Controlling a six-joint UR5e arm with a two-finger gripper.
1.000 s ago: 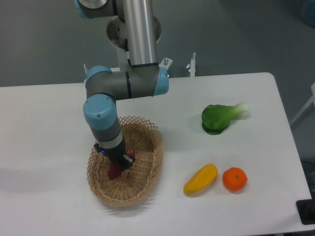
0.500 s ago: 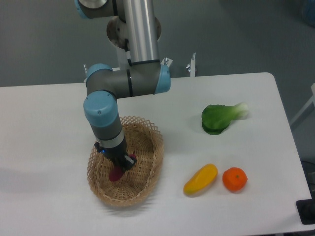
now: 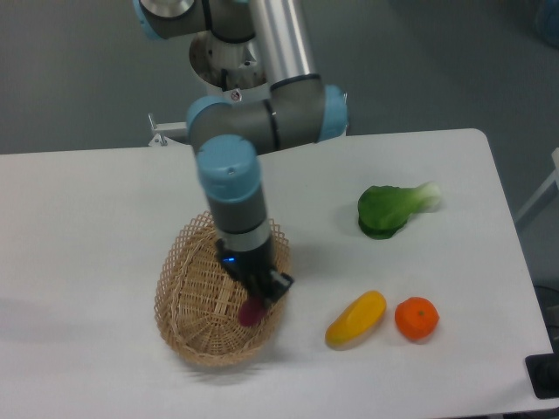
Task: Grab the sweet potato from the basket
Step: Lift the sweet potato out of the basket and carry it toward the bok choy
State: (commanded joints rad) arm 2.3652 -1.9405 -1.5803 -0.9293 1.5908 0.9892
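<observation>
I see the gripper (image 3: 259,297) clamped on the sweet potato (image 3: 252,312), which hangs at the basket's (image 3: 192,305) right rim, above the weave. Only its lower end shows below the fingers; its long axis seems to run steeply, low end toward the camera's left, though I can't tell for sure.

High frontal view over table (image 3: 105,201)
</observation>
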